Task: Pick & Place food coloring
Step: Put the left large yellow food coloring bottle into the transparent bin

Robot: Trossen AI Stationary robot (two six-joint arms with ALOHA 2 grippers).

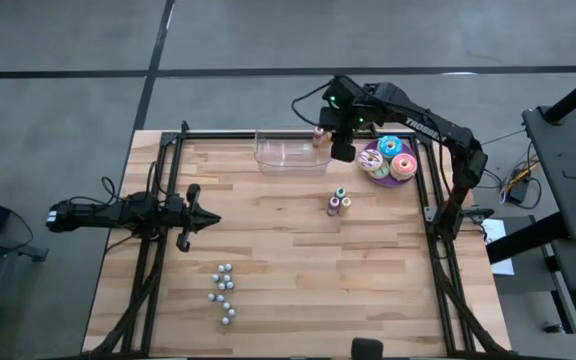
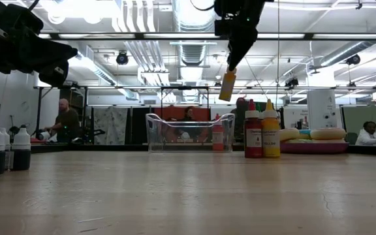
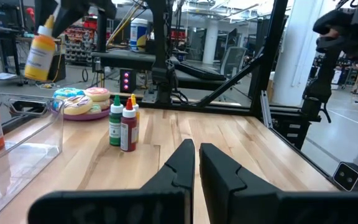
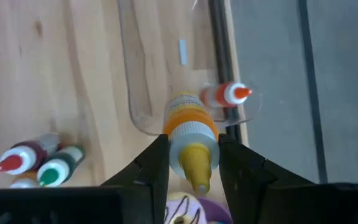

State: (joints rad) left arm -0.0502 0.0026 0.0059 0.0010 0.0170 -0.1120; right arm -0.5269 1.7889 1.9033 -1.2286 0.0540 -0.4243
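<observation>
Pale wooden planks make up the table [image 1: 298,260] we work on, with grey floor around it in the high view. Our right gripper [image 1: 342,150] hangs at the upper middle of that frame, over the right end of a clear plastic tray [image 1: 290,152], with its jaws clamped on an orange food coloring bottle [image 4: 191,134]. In the low view the bottle hangs tilted in the air above the tray, at upper centre. One red-capped bottle [image 4: 225,95] already stands inside the tray at its right end. Three more bottles [image 1: 339,201] stand bunched together on the planks just below the tray, near the frame's centre; we see red, green and yellow ones among them. A purple plate of frosted doughnuts [image 1: 389,160] sits just right of the tray. Our left gripper [image 1: 196,217] waits at the left of the frame, jaws together. Small white-capped bottles of dark liquid stand grouped at lower centre-left.
</observation>
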